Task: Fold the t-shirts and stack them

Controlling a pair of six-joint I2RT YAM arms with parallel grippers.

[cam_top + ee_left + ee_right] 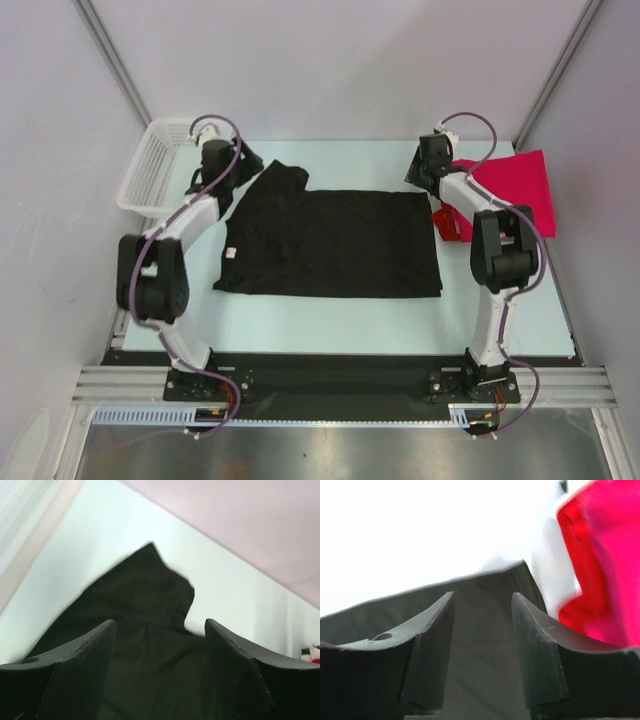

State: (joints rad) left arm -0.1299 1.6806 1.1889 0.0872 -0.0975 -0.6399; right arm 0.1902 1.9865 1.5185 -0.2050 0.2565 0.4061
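Top external view: plain black cloth t-shirt (330, 243) spread flat at table centre; bright red cloth t-shirts (520, 185) piled at far right. Left gripper (160, 627) parted over rumpled far-left sleeve, nothing grasped. Right gripper (482, 597) parted at far-right corner, no cloth seen pinched. Risks: only top layer caught, fold skewed; red pile dragged by right arm.

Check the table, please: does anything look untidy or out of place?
The black t-shirt lies mostly flat, but its far left corner bunches up and sticks out near the left claw. Nothing else looks odd.
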